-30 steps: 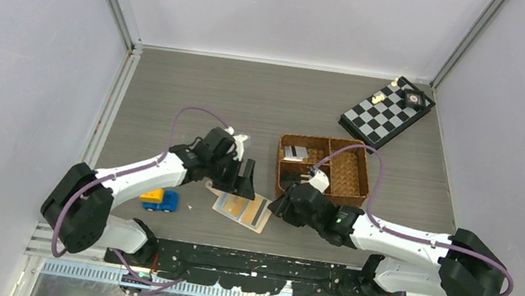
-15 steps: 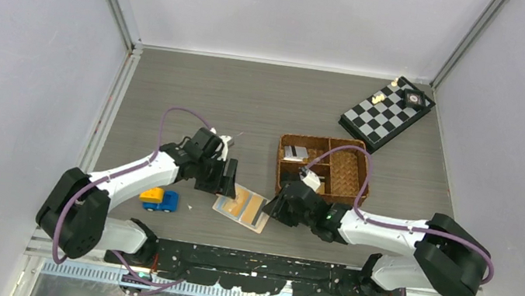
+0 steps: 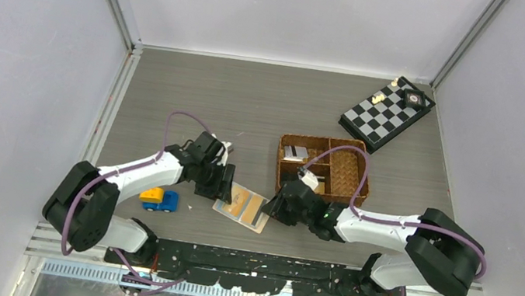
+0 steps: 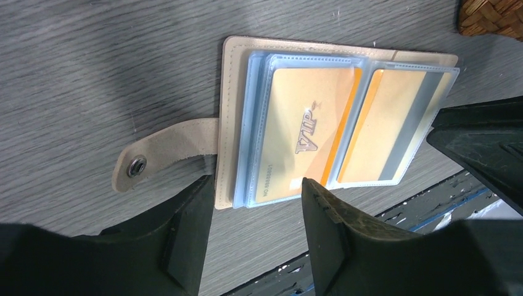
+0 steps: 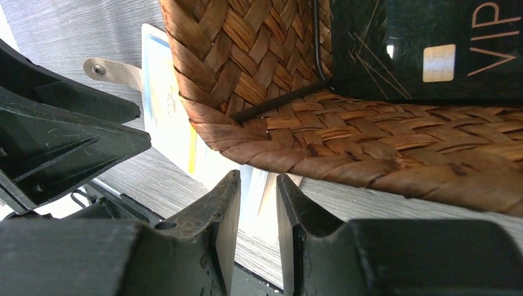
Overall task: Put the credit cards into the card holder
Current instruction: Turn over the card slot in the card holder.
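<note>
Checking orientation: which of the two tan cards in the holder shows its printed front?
The tan card nearest the snap tab: it reads VIP. The other card, farther from the tab, shows a grey stripe, so its back faces up.

The grey table (image 3: 250, 107) held four things. An open card holder (image 4: 225, 80) lay flat, its tab end at the jaws of the left gripper (image 4: 259, 191) and its other end at the jaws of the right gripper (image 3: 272, 206). A basket (image 3: 321, 139) sat just behind the right jaws. A toy truck (image 3: 160, 199) sat near the left jaws. A chessboard (image 3: 381, 119) lay far past the right jaws.
</note>
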{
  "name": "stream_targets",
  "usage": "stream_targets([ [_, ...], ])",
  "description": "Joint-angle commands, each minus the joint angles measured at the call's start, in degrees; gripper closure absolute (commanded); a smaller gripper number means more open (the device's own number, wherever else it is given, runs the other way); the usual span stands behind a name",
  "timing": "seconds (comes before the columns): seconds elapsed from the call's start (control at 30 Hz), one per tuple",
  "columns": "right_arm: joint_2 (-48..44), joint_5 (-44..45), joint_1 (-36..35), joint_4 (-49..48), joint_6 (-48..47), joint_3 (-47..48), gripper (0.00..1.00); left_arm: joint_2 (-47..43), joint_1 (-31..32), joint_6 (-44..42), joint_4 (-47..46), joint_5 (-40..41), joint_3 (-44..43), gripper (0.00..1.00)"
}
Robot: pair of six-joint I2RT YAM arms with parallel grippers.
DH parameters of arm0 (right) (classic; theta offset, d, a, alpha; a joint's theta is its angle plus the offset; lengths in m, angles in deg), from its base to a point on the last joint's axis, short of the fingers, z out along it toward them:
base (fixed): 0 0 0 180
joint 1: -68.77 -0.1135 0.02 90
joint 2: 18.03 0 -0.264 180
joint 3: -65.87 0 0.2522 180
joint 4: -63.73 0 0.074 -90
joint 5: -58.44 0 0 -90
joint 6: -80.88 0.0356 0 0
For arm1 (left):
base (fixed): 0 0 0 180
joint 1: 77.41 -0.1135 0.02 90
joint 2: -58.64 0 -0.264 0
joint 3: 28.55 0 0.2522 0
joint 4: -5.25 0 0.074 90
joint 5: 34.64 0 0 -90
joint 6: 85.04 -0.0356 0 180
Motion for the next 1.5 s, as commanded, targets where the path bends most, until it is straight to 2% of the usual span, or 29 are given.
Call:
stream_targets([
  [0.0, 0.56, -0.40, 0.27, -2.50, 0.10, 1.37, 0.68, 0.29, -0.09, -0.94, -1.89, -1.25, 0.21, 0.45],
  [0.2, -0.63, -0.59, 0.25, -2.66, -0.04, 1.40, 0.77, 0.77, -0.01, -0.65, -3.36, -4.79, 0.87, 0.50],
  [0.53, -3.43, -0.48, 0.25, -0.56, -2.19, 3.06, 0.77, 0.41, 1.56, 3.37, -8.00, -10.12, 3.56, 0.54],
  [0.8, -2.86, -0.28, 0.00, 1.26, -3.87, 4.79, 0.77, -0.28, 2.87, 5.88, -11.26, -11.07, 4.82, 0.55],
  [1.27, 1.86, -1.56, -0.92, -0.08, -5.52, 8.26, 0.63, -1.82, 2.95, 6.58, -11.96, -11.13, 5.82, 0.54],
  [1.47, 4.59, -2.75, -1.13, -1.95, -5.90, 9.38, 0.58, -5.26, 2.89, 6.01, -8.91, -7.74, 5.76, 0.52],
])
